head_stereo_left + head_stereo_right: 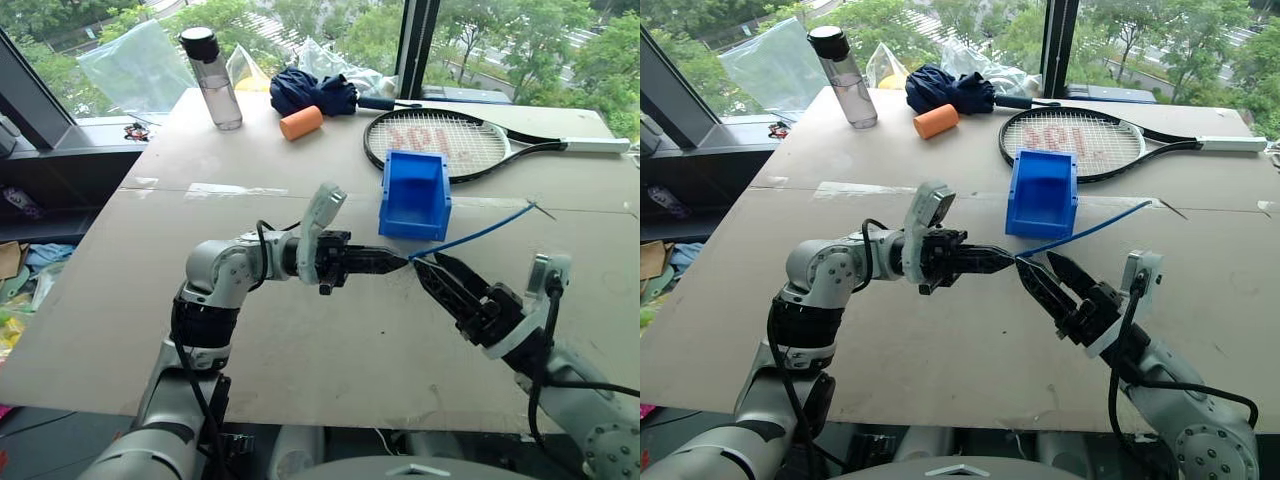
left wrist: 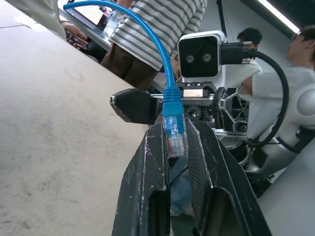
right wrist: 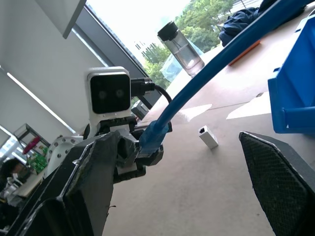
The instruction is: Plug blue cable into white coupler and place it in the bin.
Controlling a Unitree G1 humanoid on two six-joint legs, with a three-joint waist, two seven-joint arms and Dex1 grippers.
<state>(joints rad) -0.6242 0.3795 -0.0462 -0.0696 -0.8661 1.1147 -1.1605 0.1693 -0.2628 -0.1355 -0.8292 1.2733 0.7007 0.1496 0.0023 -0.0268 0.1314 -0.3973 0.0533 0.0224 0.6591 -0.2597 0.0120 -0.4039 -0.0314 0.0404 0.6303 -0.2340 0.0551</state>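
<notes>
Clamping the clear plug end of the blue cable (image 2: 173, 123) between its two black fingers, the left gripper (image 1: 392, 262) was held level above the middle of the table (image 1: 300, 350), pointing toward three o'clock. Facing it from about four o'clock, the right gripper (image 1: 1042, 272) had its fingers spread apart and bare, one to either side of the cable just behind the plug, holding nothing. From the pinch the cable ran off toward two o'clock in a shallow arc, its far end in the air to the right of the bin (image 1: 415, 195), which sat at about one o'clock from the grippers with its low front lip facing the robot. The white coupler (image 3: 208, 137) lay on the table apart from the cable; its spot could be read in the right wrist view alone. The cable looked light but springy along its length, so I judged it would flex and swing if taken mid-run; the stiff blue boot just behind the plug seemed the best hold for steering. The clear plug looked hard and slick with a fragile latch tab. The coupler, tiny and light, would likely skid when pushed unless gripped across its sides with the socket left open.
</notes>
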